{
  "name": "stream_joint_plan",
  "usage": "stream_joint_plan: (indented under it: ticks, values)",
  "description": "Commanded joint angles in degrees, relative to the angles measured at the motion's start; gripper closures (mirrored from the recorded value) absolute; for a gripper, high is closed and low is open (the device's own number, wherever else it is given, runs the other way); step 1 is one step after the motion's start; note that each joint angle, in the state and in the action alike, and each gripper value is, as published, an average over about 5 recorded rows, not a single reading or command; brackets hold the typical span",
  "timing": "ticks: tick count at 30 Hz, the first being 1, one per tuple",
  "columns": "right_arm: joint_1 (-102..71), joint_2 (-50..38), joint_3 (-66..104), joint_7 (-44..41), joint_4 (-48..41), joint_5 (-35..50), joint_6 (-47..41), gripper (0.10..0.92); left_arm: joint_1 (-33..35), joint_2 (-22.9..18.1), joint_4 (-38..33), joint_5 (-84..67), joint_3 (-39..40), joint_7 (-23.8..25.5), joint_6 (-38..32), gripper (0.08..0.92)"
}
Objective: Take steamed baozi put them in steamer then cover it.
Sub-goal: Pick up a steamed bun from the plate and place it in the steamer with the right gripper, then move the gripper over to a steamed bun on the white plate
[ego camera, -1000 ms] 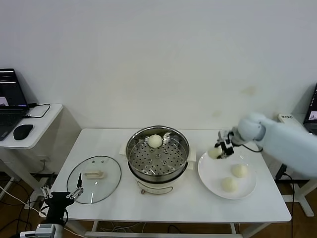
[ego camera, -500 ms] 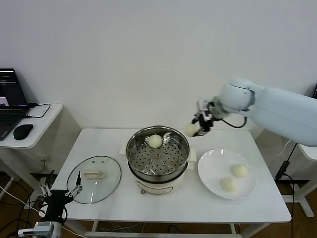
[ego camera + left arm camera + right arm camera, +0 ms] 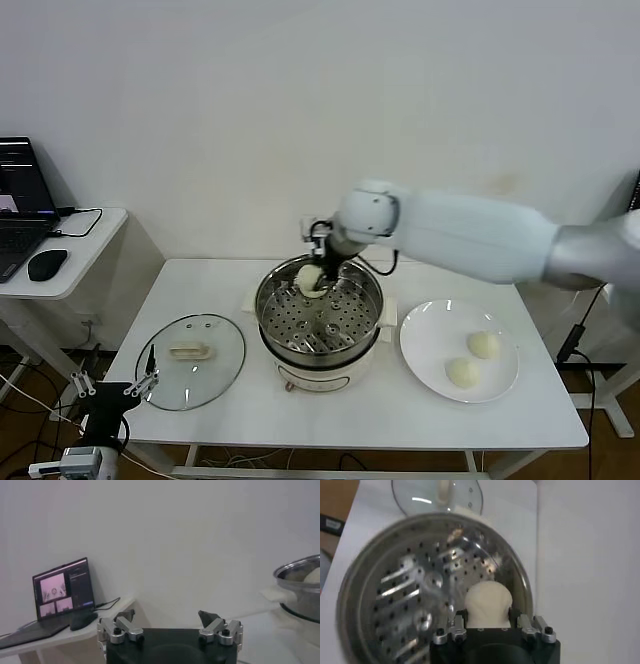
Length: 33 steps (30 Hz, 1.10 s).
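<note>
The right gripper (image 3: 314,268) holds a baozi (image 3: 487,604) tight, just above the back of the steamer (image 3: 320,312). Lower it gently onto a bare spot on the holey tray, then let go. Two more baozi wait on the plate (image 3: 425,368). The left gripper (image 3: 112,385) hangs wide open, well above the desk's front left corner.

Baozi (image 3: 311,280) held over steamer (image 3: 320,312); two on plate; cover (image 3: 190,348) off, flat.
</note>
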Motion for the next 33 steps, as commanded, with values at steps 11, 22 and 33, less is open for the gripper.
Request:
stream_joint_plan:
  ticks: [11, 22, 33]
  values:
    - [-4.8, 9.2, -1.7, 3.1, -5.9, 1.8, -3.6, 0.508, -0.4, -0.3, 0.5, -0.2, 0.1, 0.1, -0.2, 0.177]
    - [-3.5, 6.1, -1.5, 2.6, -4.2, -0.1, -3.5, 0.352, -0.3, -0.5, 0.1, -0.1, 0.3, 0.1, -0.1, 0.177]
    - [8.9, -11.8, -0.5, -11.3, 9.6, -0.9, -0.4, 0.203, -0.5, -0.1, -0.6, 0.2, 0.7, 0.1, 0.1, 0.177]
